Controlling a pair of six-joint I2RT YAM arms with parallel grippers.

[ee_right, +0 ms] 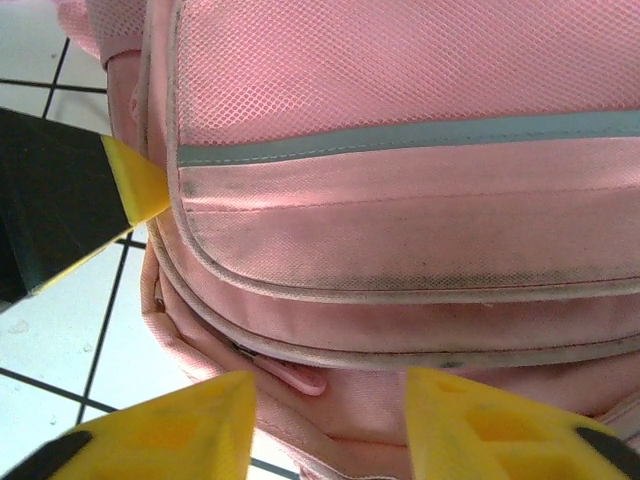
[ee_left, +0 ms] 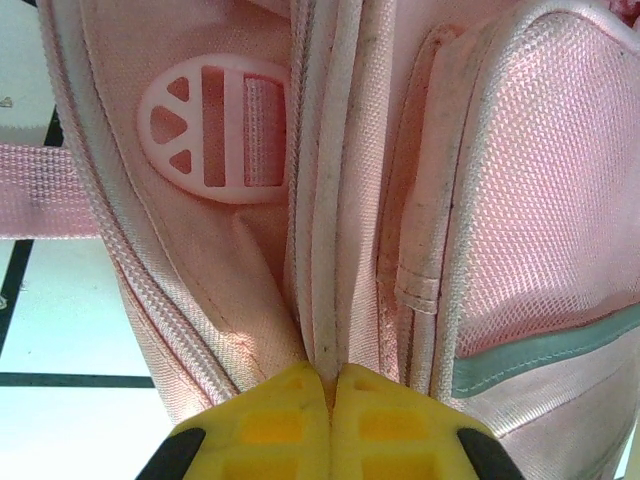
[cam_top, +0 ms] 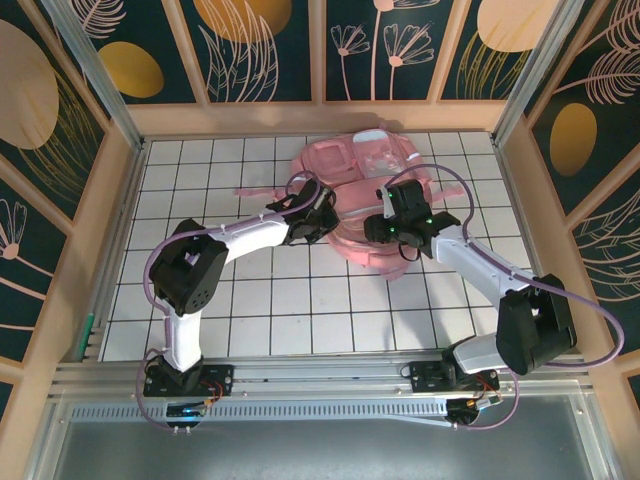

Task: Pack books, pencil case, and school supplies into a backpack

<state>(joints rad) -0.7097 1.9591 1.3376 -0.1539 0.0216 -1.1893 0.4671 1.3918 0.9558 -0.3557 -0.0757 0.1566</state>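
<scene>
Top view: glossy pink backpack (cam_top: 370, 155), rounded, w/ shiny see-through front pocket, lies on white tiled table (cam_top: 250, 300). Left gripper (cam_top: 325, 218) is at the bag's left flank, right gripper (cam_top: 385, 228) on its near side.

Left wrist: 2 yellow ribbed fingertips (ee_left: 280, 425) meet, jaws closed on a piped seam of the bag's woven pink fabric. Above-left of jaws: oval pale plastic buckle (ee_left: 222, 130) w/ slots, and a webbing strap (ee_left: 45, 190) running left. Right of jaws: mesh pocket (ee_left: 560, 200) edged w/ a grey-green band.

Right wrist: jaws stand partway apart, nothing clamped. Small pink zip pull (ee_right: 298, 380) lies in the gap btwn them. Above jaws: scuffed piping, then a mesh panel. Left of jaws: black wedge (ee_right: 130, 180) w/ yellow tip touches the bag's edge. Bag contents: cannot tell, inside hidden.
</scene>
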